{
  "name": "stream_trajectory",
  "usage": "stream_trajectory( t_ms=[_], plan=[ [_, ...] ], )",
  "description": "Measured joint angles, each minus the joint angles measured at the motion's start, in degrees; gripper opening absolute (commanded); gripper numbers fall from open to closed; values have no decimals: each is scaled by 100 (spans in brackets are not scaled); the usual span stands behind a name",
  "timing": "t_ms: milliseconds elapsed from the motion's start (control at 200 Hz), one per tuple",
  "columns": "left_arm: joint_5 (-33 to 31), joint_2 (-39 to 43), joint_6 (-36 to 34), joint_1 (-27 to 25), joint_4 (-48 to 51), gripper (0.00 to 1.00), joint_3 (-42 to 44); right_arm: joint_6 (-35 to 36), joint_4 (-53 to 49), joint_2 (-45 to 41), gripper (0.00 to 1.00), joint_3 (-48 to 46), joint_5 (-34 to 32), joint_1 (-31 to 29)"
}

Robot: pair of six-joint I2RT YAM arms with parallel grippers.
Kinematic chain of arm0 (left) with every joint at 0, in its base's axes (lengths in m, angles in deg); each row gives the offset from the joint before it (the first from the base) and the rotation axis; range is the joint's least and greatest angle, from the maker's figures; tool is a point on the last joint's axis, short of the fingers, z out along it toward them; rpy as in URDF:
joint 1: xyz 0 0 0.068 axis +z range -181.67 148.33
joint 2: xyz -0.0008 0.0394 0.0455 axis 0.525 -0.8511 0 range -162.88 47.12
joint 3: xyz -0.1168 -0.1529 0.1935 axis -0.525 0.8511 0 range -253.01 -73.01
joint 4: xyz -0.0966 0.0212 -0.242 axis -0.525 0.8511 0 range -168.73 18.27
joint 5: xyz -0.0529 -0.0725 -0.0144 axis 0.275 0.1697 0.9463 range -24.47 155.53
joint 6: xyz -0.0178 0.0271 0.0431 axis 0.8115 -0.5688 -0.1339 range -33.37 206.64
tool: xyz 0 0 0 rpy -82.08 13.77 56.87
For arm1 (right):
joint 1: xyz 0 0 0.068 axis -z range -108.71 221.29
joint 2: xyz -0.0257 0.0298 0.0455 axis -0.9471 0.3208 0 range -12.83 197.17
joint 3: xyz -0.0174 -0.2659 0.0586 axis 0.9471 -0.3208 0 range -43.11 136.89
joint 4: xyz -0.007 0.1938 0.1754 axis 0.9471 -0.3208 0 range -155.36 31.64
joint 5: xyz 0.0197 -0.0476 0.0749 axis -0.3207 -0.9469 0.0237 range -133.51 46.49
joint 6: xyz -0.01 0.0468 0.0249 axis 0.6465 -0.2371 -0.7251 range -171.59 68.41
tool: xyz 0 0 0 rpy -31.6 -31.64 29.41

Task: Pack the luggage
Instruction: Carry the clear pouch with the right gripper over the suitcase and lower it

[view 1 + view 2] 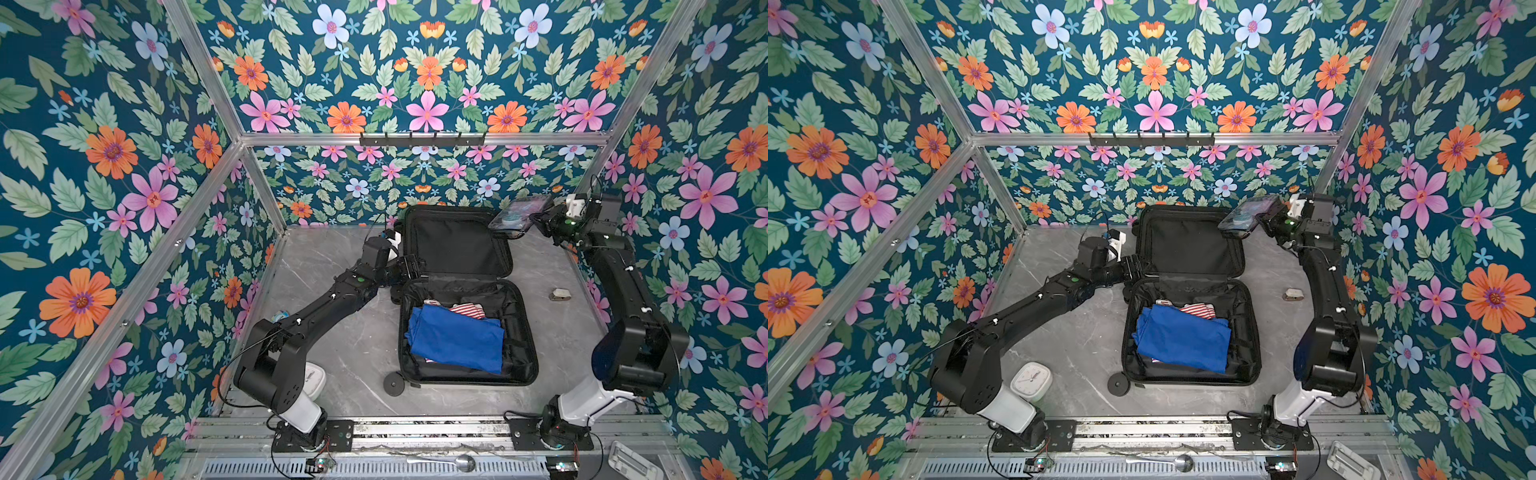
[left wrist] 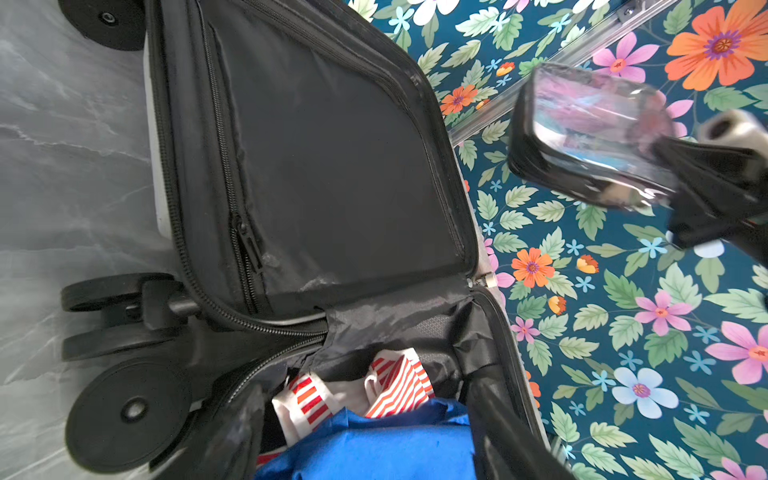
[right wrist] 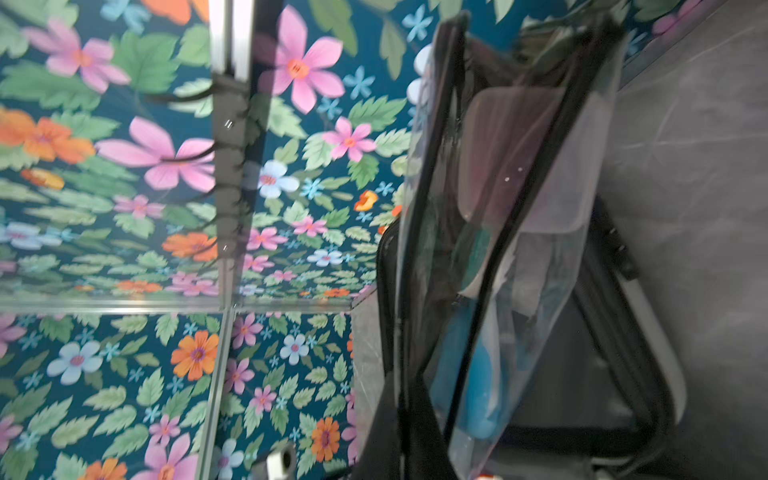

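Observation:
The luggage (image 1: 457, 245) lies open mid-table, with its black-lined lid (image 1: 1187, 245) propped up toward the back wall. Its lower half holds a folded blue garment (image 1: 457, 340) and a red-and-white striped cloth (image 1: 467, 309). My right gripper (image 1: 536, 220) is shut on one end of a clear toiletry pouch (image 1: 519, 214), which hangs in the air over the lid's right top corner (image 3: 519, 249). My left gripper (image 1: 409, 268) sits at the luggage's left side by the hinge. It is open, and its dark fingers (image 2: 511, 428) frame the blue garment (image 2: 374, 449).
A white clock (image 1: 1030, 380) stands by the left arm's base. A small pale object (image 1: 560, 294) lies on the marble right of the luggage. A spoon (image 1: 453, 461) and a white tray (image 1: 631, 461) lie on the front rail. A hook rack (image 1: 422, 139) hangs on the back wall.

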State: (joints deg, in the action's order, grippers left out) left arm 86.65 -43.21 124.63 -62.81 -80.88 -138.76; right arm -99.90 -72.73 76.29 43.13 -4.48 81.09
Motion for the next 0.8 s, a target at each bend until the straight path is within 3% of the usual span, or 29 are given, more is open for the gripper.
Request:
stream_trajectory(
  t_ms=[415, 630, 800],
  plan=[
    [-223, 785, 105, 59, 229, 81, 721, 496, -667, -2352, 0, -1685, -669, -2533],
    [-350, 1145, 219, 105, 308, 81, 1158, 424, -776, -2614, 0, -2280, -1272, -3733],
    [-505, 1340, 238, 190, 317, 81, 1346, 380, -785, -2763, 0, -2527, -1633, -4203]
  ],
)
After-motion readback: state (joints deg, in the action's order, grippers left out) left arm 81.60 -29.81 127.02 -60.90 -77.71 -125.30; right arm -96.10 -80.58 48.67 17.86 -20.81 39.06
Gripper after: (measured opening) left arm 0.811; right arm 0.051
